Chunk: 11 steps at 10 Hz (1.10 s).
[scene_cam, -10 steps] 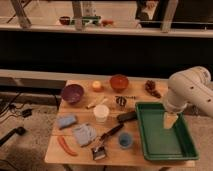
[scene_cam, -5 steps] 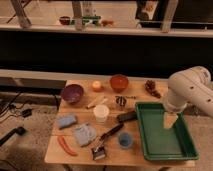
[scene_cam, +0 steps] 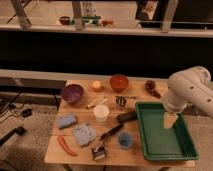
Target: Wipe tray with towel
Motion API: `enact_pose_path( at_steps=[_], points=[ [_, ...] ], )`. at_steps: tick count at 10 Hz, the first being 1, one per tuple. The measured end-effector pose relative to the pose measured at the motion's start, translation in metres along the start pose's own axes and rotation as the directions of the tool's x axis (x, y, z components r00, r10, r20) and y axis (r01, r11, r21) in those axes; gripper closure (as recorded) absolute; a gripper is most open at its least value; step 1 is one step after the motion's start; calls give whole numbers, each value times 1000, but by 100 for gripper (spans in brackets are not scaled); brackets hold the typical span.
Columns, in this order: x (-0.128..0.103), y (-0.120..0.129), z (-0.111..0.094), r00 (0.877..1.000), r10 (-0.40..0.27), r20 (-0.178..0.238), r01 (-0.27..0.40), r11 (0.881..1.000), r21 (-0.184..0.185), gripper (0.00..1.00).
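A green tray [scene_cam: 161, 140] lies on the right side of the wooden table [scene_cam: 80, 150]. My white arm comes in from the right, and my gripper [scene_cam: 170, 120] hangs over the tray's middle, well above its floor. A light blue towel [scene_cam: 85, 134] lies crumpled on the table's left part, well away from the gripper. A second blue cloth [scene_cam: 66, 120] lies further left.
On the table are a purple bowl [scene_cam: 72, 93], an orange bowl [scene_cam: 119, 82], a white cup [scene_cam: 101, 113], a blue cup [scene_cam: 125, 140], a black-handled brush [scene_cam: 105, 140], an orange-red strip [scene_cam: 65, 145], a pinecone-like item [scene_cam: 151, 88] and a dark object [scene_cam: 127, 116] by the tray's left rim.
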Motion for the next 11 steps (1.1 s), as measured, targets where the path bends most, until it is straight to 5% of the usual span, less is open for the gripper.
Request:
enact_pose_path(
  at_steps=[11],
  points=[
    [-4,5,1,1000,-4,9,4,1000,10,20]
  ],
)
